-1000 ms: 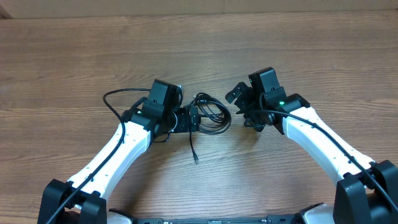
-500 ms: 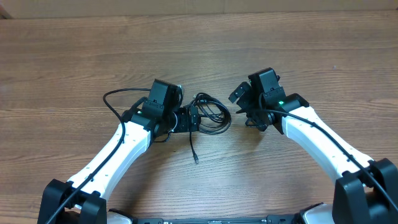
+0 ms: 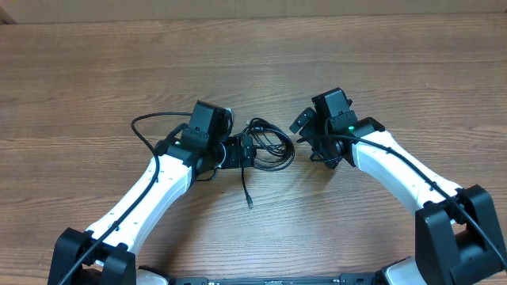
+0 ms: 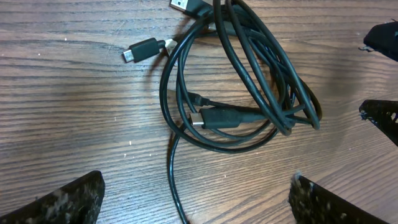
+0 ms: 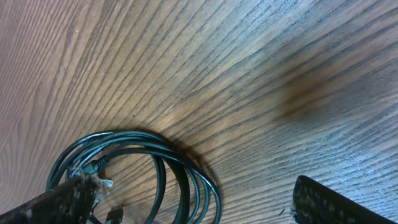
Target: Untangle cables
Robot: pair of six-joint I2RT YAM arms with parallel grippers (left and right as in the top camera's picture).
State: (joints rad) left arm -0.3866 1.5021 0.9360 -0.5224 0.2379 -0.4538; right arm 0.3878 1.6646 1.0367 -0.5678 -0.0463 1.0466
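**Both arms flank the tangle, fingers wide, nothing gripped**

The cables (image 3: 268, 147) lie in one loose coil on the wooden worktop (image 3: 95, 71), right in the middle between the two arms. From above, the coil is a slightly flattened ring, stretched a little along the line that joins the grippers. A single tail (image 3: 247, 186) runs out of it toward the robot's base and ends in a plug.

The left gripper (image 3: 244, 151) is the nearer one. Its fingers reach the coil's left edge, but I can't tell whether they touch the cords or hang just over them. Its wrist view looks straight down on the bundle (image 4: 242, 93). Several strands cross there, a small plug (image 4: 140, 51) pokes out to one side, and another plug (image 4: 208, 119) sits inside the loops. The two fingertips show only at the bottom corners of that view, spread wide, with just one strand passing between them and nothing held.

The right gripper (image 3: 307, 138) is on the coil's other side, just beside it, with a strip of bare wood between. It is also fully spread and empty. The coil (image 5: 140, 165) appears low and to one side in its wrist view, so this gripper is offset from the bundle rather than over it.

Both forearms angle inward from the base and their wrists point at the coil from opposite sides. I'd judge the left arm better placed to pinch a strand first, and the right arm would need to shift inward to catch the opposite loop.
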